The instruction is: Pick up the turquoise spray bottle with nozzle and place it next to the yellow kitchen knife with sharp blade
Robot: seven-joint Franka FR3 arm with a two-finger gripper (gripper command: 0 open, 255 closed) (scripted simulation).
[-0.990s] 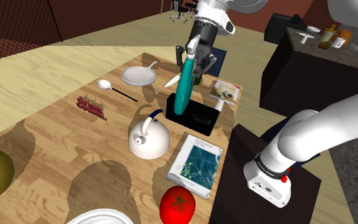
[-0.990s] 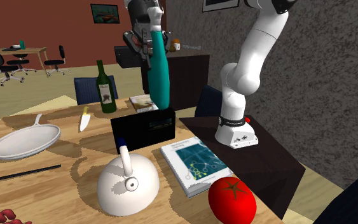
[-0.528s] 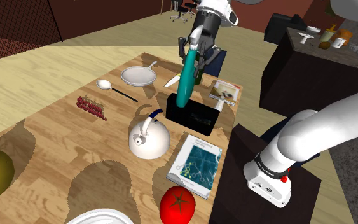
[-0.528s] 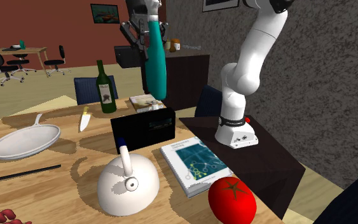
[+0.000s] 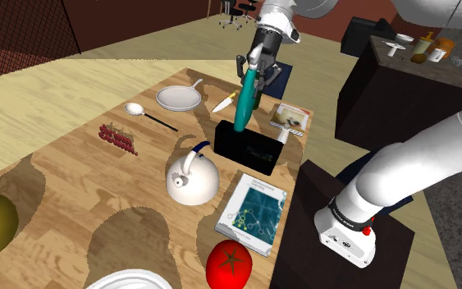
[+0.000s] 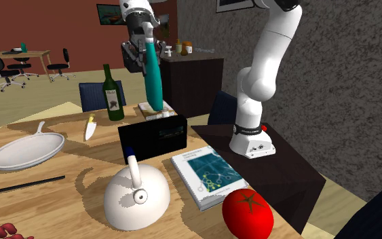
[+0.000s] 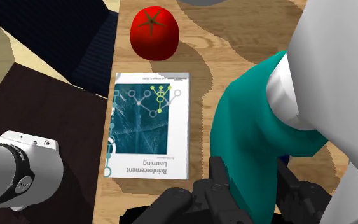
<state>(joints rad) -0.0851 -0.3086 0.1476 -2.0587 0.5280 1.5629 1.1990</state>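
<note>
A turquoise spray bottle (image 5: 244, 104) (image 6: 154, 78) (image 7: 250, 146) hangs tilted in the air, behind the black box (image 5: 249, 146) (image 6: 153, 137) on the wooden table (image 5: 73, 185). My black gripper (image 5: 256, 70) (image 6: 140, 49) (image 7: 255, 184) is shut on the bottle's upper end. The knife (image 5: 224, 103) (image 6: 90, 127), with a yellow handle and pale blade, lies on the table beside the pan (image 5: 178, 98) (image 6: 25, 149), just to the shoulder view's left of the held bottle.
A green wine bottle (image 6: 110, 95) stands behind the black box, close to the held bottle. A small book (image 5: 291, 117), a white kettle (image 5: 192, 174), a teal book (image 5: 254, 209) (image 7: 149, 124), a tomato (image 5: 230, 264) (image 7: 154, 32), a spoon (image 5: 148, 115) and red berries (image 5: 118, 138) lie around.
The gripper has carried the spray bottle farther back over the table, toward the knife and the wine bottle; the bottle now hangs behind the black box.
</note>
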